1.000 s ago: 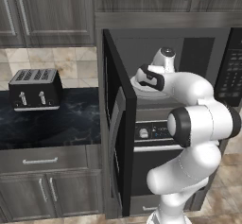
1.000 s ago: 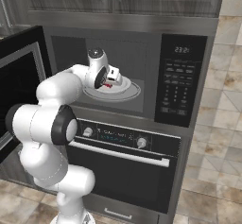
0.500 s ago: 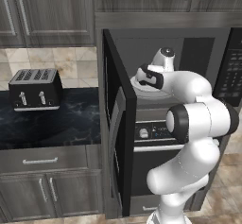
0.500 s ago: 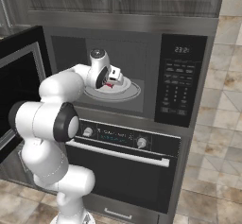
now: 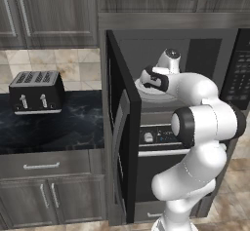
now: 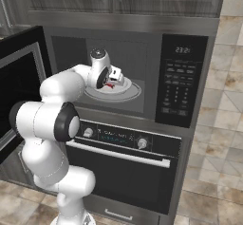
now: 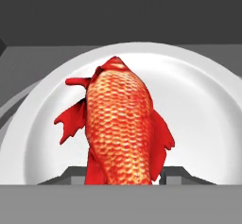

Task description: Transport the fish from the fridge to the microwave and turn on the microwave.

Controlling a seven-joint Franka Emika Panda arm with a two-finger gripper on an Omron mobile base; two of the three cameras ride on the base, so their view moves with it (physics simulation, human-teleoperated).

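Observation:
The red-orange scaly fish (image 7: 123, 124) hangs between my finger tips (image 7: 172, 173) just over a white round plate (image 7: 203, 114). The plate (image 6: 129, 94) sits inside the open microwave (image 6: 178, 81), on its grey floor. My gripper (image 6: 114, 81) reaches into the cavity from the left and is shut on the fish (image 6: 110, 84). From the other side, the hand (image 5: 155, 79) hovers over the plate (image 5: 146, 90) behind the swung-out microwave door (image 5: 119, 127). The fridge is out of view.
The microwave door (image 6: 19, 81) stands wide open on the left of the cavity. A black oven (image 6: 123, 172) with knobs and a horizontal handle sits directly below. A black toaster (image 5: 36, 91) rests on the dark counter (image 5: 53, 127) to the left.

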